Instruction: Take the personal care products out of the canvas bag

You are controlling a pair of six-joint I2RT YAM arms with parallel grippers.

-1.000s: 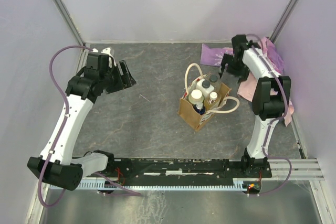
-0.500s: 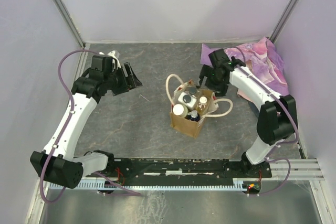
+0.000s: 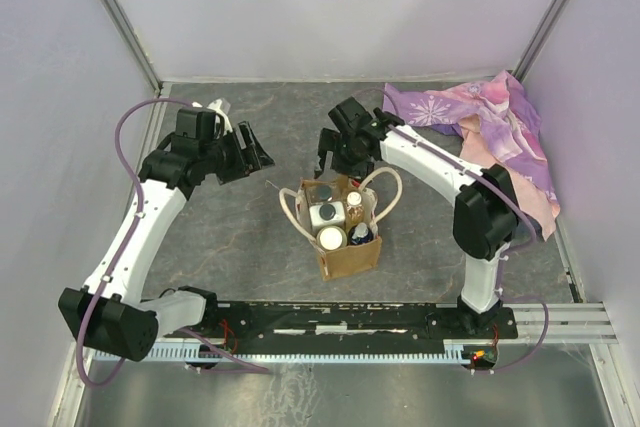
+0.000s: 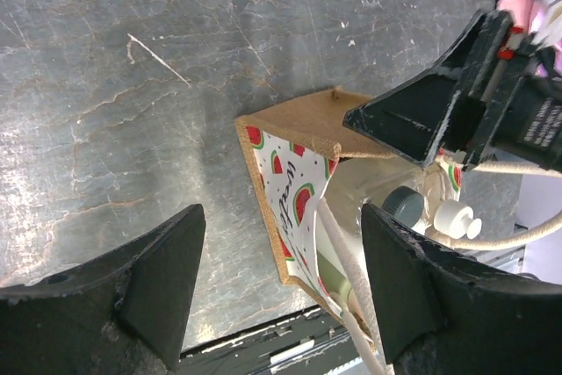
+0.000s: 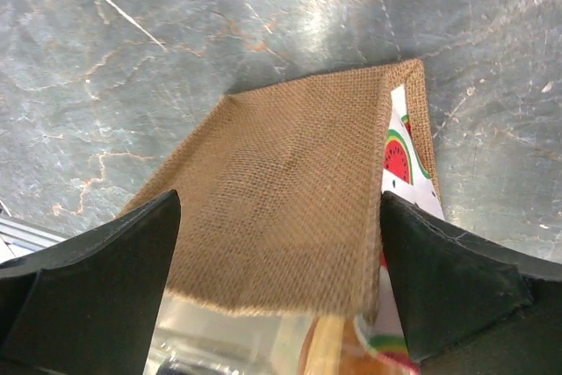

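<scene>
The canvas bag (image 3: 349,256) stands upright at the table's middle, its cream handles looped to both sides. Several personal care products stand in it: a white boxy dark-capped bottle (image 3: 327,215), a cream-capped round one (image 3: 331,238), a slim yellowish one (image 3: 354,204) and a dark blue white-topped one (image 3: 361,235). My right gripper (image 3: 338,168) is open at the bag's far end; in the right wrist view (image 5: 279,210) its jaws stand either side of the tan wall (image 5: 290,191). My left gripper (image 3: 254,154) is open and empty, left of the bag. Its wrist view shows the watermelon panel (image 4: 290,186).
A purple-pink floral cloth (image 3: 480,117) lies in the far right corner. The black mounting rail (image 3: 350,319) runs along the near edge. Pale walls close in the back and both sides. The right gripper's black body (image 4: 439,111) shows in the left wrist view above the bag.
The bag has slid left and toward the near edge with my right gripper following at its far end. My left arm has shifted only slightly.
</scene>
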